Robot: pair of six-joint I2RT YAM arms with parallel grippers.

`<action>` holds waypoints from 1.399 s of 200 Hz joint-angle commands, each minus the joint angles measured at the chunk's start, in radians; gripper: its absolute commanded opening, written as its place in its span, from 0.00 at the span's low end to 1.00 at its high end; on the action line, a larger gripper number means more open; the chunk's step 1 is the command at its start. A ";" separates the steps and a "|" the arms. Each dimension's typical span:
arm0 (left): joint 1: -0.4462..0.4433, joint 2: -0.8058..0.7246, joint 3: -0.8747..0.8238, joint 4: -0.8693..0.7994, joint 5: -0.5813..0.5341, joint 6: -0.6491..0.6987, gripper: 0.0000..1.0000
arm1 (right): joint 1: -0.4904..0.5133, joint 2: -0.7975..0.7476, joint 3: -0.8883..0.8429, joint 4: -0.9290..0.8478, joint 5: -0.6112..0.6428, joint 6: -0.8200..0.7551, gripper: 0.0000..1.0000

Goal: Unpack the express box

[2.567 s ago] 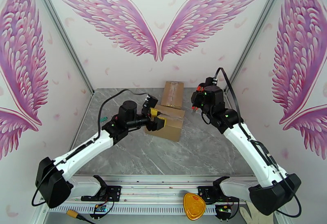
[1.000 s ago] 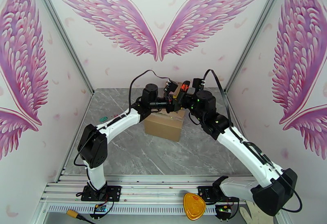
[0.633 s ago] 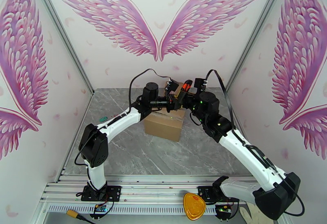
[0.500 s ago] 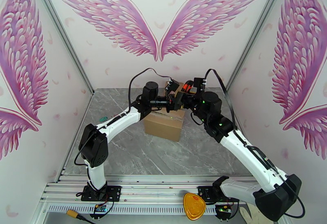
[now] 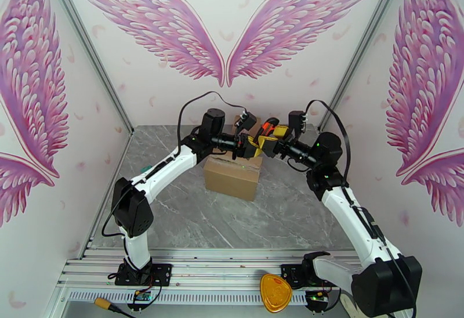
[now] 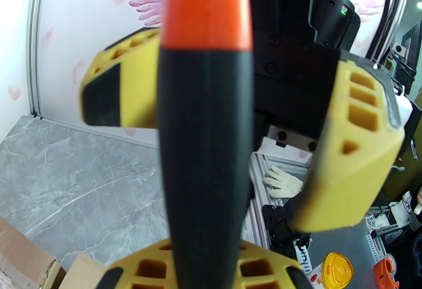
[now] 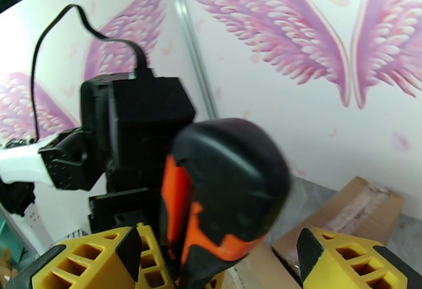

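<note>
Meeting above the cardboard express box (image 5: 232, 177) on the table (image 5: 174, 220), 2 arms share a black-and-orange tool (image 6: 205, 126): left end effector (image 5: 251, 146) clamped on it, right end effector (image 7: 221, 261) spread around it (best to keep 1 firm grip and move straight, without nudging).

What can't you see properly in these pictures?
- Inside of the brown cardboard box: top view. The left hand and right hand above it cover its top.
- Ends of the orange-and-black plastic tool: left wrist view. The top and bottom edges cut them off.
- Same tool's shape: right wrist view. It is too close and blurred.
</note>
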 commanded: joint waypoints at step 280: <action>-0.037 0.134 0.303 -0.424 0.129 0.192 0.00 | 0.007 0.197 0.220 -0.048 -0.428 0.066 0.27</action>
